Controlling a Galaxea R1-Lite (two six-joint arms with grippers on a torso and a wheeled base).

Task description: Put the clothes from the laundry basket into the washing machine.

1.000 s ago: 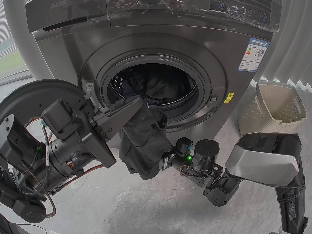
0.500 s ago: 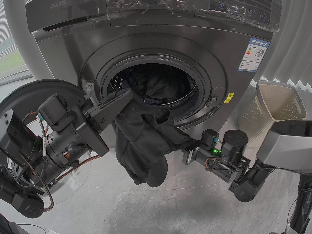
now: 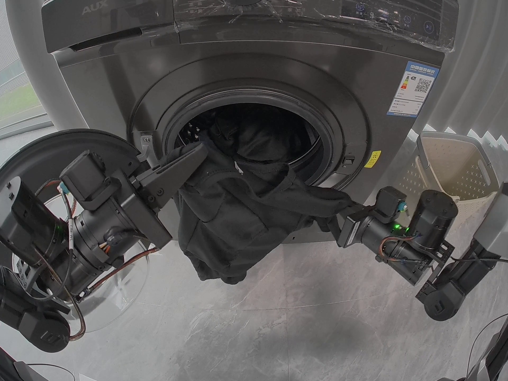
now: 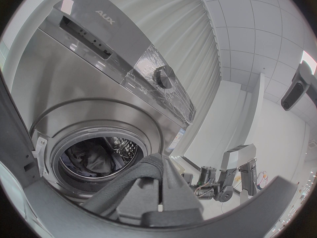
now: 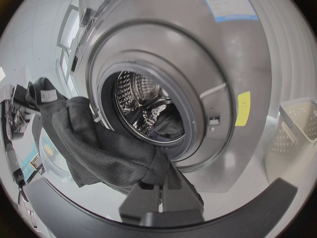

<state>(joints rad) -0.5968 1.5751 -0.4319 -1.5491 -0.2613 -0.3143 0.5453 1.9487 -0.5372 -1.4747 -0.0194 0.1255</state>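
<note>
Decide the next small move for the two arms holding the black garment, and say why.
Probably raise both ends and push forward into the drum opening: the left gripper and right gripper each grip an end of the black garment, which hangs outside, sagging below it.

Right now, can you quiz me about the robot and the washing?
1. True or false: the washing machine has its door open.
2. The left pincer and the right pincer both grip: A a black garment, B a white towel, C a shoe?
3. Fill in: the basket stands on the floor to the robot's ____ of the machine.
Key: 1 true; 2 A; 3 right.
</note>
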